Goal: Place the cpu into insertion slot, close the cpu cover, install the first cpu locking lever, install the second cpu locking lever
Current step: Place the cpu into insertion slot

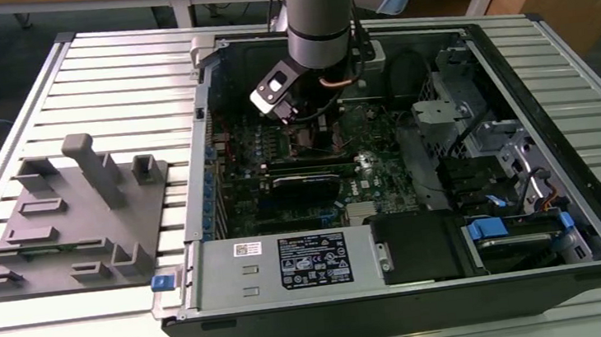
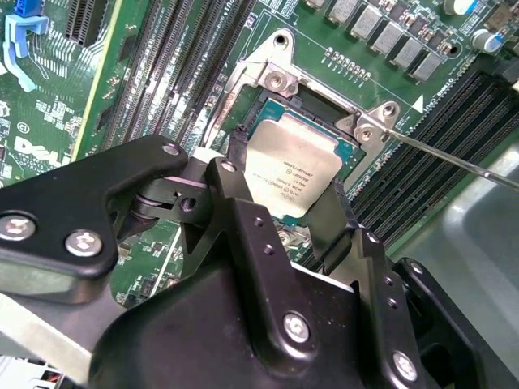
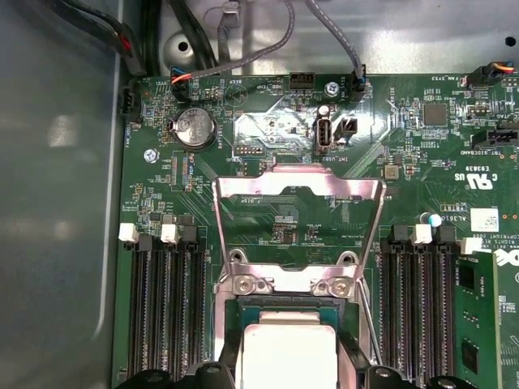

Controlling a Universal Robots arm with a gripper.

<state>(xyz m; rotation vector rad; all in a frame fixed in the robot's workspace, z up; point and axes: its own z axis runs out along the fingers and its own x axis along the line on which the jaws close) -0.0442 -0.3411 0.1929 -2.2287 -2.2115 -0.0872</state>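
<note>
CPU (image 2: 293, 166) sits in or just over the socket (image 2: 276, 81), cover (image 3: 243, 185) open, gripper (image 2: 288, 182) fingers (image 2: 229, 182) pinching its opposite edges: light, rigid, likely fragile underneath, so hold edges only, keep level

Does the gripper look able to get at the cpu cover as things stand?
Likely yes, though not at once: the cpu cover is swung open with nothing over it, just beyond the gripper. But the gripper is shut on the cpu, so it is occupied for now.
</note>
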